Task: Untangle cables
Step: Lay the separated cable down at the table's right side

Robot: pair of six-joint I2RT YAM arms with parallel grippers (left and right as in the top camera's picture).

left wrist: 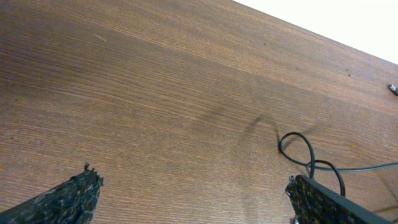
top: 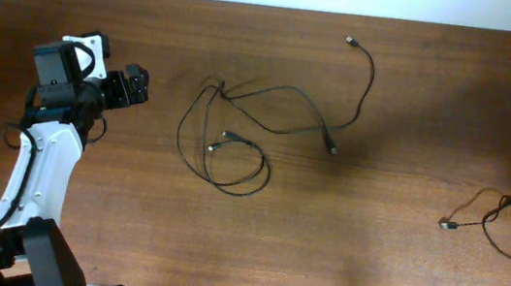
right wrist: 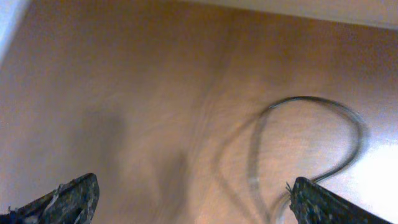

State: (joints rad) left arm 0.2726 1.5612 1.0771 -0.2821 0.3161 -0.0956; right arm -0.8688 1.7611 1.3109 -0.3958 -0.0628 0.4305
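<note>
The tangled cables (top: 238,126) lie near the middle of the surface (top: 366,274), a little toward its far edge. They are thin black cords looped over one another. One strand runs off to a plug (top: 351,41) close to the far edge, and three more plug ends lie in and beside the loops.

A lone cable (top: 504,227) lies well apart from them by the right edge, in loose curls, with its plug end (top: 445,224) toward the middle.

The left pincer (top: 137,86) is over the left part of the surface, near the tangle and apart from it. In its wrist view its fingers (left wrist: 68,199) stand spread wide with bare wood between them. A cord loop (left wrist: 281,146) lies just ahead of one finger.

The right pincer (right wrist: 189,186) is spread as well, pinching nothing. Its view is smeared, but a cable loop (right wrist: 305,98), probably the lone cable, lies on the wood near one finger.
</note>
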